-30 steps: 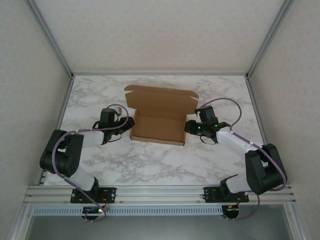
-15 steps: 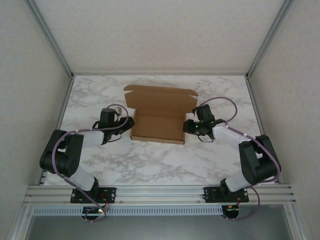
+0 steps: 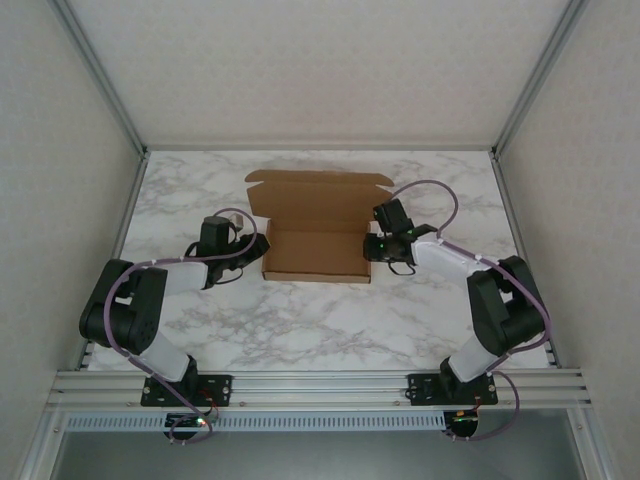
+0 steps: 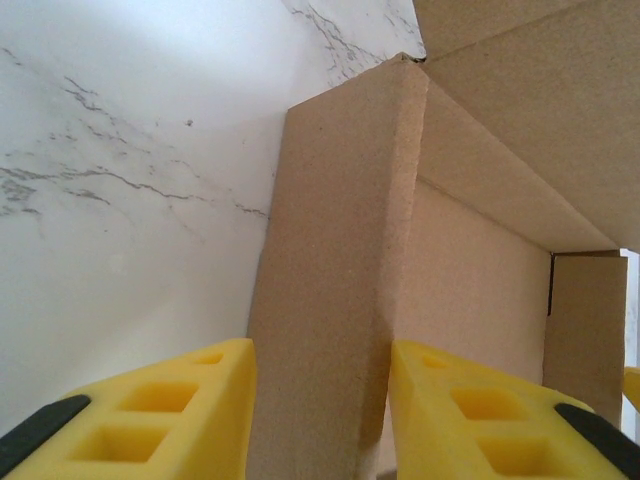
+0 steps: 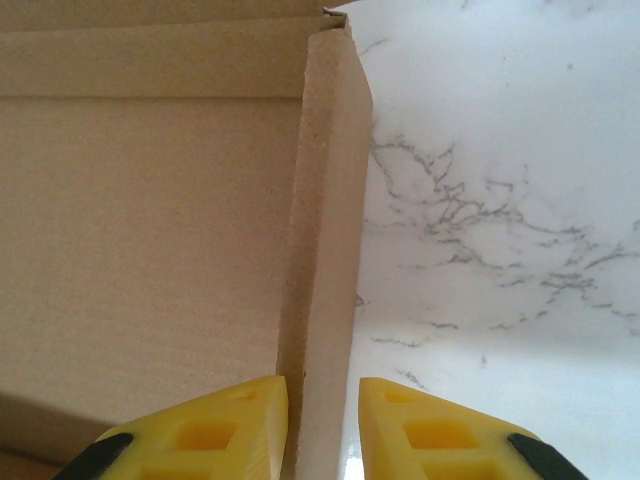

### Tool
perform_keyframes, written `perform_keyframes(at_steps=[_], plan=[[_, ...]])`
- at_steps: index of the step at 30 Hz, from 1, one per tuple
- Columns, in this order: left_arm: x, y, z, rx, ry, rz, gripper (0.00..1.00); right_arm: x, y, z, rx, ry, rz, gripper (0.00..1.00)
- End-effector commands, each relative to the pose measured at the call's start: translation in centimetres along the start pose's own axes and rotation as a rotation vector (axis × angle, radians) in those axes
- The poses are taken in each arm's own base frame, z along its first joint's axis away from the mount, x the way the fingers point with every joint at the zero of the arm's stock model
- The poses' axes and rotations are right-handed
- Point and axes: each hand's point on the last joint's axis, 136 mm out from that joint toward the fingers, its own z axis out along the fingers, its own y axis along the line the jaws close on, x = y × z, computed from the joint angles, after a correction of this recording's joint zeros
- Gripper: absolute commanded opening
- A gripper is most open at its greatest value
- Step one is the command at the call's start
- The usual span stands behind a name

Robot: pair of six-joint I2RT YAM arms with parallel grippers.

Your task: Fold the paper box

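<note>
The paper box [image 3: 316, 248] is a shallow brown cardboard tray in the middle of the marble table, with its lid flap [image 3: 318, 198] standing open at the back. My left gripper [image 3: 253, 246] is at the box's left end. In the left wrist view its yellow fingers [image 4: 225, 400] straddle the thick left side wall [image 4: 335, 250], but the left gripper [image 4: 320, 348] is still part open, not yet shut on it. My right gripper [image 3: 373, 247] is at the right end. It [image 5: 322, 383] straddles the right side wall [image 5: 328, 200]: the inner finger touches, and a thin gap remains at the outer finger.
Bare marble table [image 3: 300, 320] lies in front of the box and to both sides. Enclosure walls and aluminium posts [image 3: 100, 80] ring the table. The arm bases sit on the rail [image 3: 320, 385] at the near edge.
The right arm has swung left and towards the back, bringing its gripper onto the box's right wall, with the jaws narrowing. The box shifted slightly left. The left arm has not moved.
</note>
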Motion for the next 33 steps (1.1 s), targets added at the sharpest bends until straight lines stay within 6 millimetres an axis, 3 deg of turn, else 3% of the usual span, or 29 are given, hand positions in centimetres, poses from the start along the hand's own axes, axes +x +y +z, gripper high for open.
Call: perform_keyframes(at_steps=[1, 4, 9, 12, 22, 33], plan=[[1.0, 2.3, 0.0, -0.095, 0.03, -0.028, 0.39, 5.9, -4.2, 2.2, 0.206, 0.205, -0.062, 0.26], [0.4, 2.2, -0.4, -0.111, 0.013, -0.017, 0.39, 6.1, -4.4, 2.3, 0.232, 0.213, -0.081, 0.26], [-1.0, -0.1, -1.6, -0.068, -0.022, 0.037, 0.37, 5.1, -3.0, 1.4, 0.161, 0.166, -0.065, 0.27], [-1.3, -0.3, -1.7, -0.078, -0.012, 0.07, 0.37, 4.5, -2.6, 1.1, 0.145, 0.154, -0.065, 0.27], [0.5, 2.8, 0.2, -0.164, 0.056, 0.031, 0.37, 4.5, -2.5, 1.0, 0.141, 0.154, -0.066, 0.28], [3.3, 6.7, -0.1, -0.52, 0.09, 0.188, 0.32, 3.6, -2.8, 0.2, 0.172, 0.137, -0.075, 0.28]])
